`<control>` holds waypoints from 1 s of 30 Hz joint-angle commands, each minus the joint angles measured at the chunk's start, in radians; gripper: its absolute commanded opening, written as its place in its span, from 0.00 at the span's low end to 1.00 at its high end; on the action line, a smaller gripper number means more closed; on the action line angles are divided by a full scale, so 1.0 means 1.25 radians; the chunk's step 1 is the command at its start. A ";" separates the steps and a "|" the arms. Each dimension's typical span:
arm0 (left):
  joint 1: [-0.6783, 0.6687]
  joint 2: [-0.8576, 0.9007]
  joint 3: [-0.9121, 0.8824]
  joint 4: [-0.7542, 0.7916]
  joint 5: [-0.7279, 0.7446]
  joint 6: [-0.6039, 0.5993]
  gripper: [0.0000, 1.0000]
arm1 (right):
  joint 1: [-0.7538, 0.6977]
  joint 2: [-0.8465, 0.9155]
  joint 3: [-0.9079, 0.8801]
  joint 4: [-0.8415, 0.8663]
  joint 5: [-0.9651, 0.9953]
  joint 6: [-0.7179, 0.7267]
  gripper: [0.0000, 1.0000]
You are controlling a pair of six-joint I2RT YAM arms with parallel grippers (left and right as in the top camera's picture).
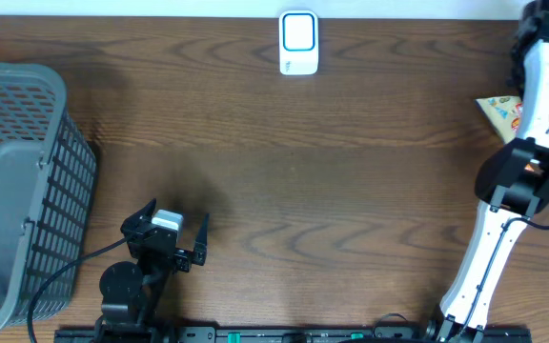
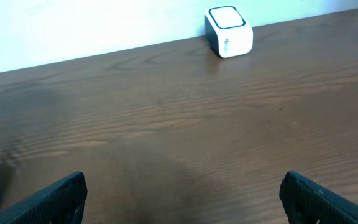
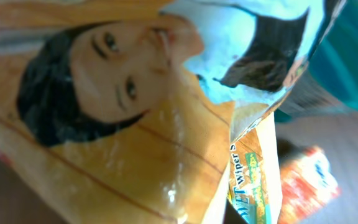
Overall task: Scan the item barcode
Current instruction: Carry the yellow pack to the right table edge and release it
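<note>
On the bench (image 1: 351,191), the basket (image 1: 17,181) sits at the frame's left, the scanner (image 1: 298,43) top middle, the packets (image 1: 500,112) far right.

The packet (image 3: 123,155) is orange, the scanner (image 1: 298,43) white and blue, the basket (image 1: 70,191) grey.

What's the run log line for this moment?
task: scan barcode | left gripper: open, empty, over table | right gripper: shut, fingers unseen, packet filling its camera | scanner: far edge, untouched

Soft, even light falls on the table (image 1: 351,191), while the close glossy packet (image 3: 135,155) is blurred and glaring.
</note>
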 commanded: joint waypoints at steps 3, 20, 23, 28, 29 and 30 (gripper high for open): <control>-0.002 -0.003 -0.013 -0.017 0.010 -0.002 0.98 | -0.012 -0.024 0.006 0.068 -0.107 -0.237 0.12; -0.002 -0.003 -0.013 -0.017 0.010 -0.002 0.98 | -0.009 -0.150 0.059 -0.013 -0.198 -0.287 0.05; -0.002 -0.003 -0.013 -0.017 0.010 -0.002 0.98 | -0.007 -0.218 0.059 -0.032 -0.301 -0.298 0.01; -0.002 -0.003 -0.013 -0.017 0.010 -0.002 0.98 | 0.007 -0.352 0.059 -0.057 -0.474 -0.359 0.01; -0.002 -0.003 -0.013 -0.017 0.010 -0.002 0.98 | 0.012 -0.382 0.059 -0.069 -0.491 -0.370 0.01; -0.002 -0.003 -0.013 -0.017 0.010 -0.002 0.98 | 0.017 -0.407 0.059 -0.080 -0.499 -0.376 0.01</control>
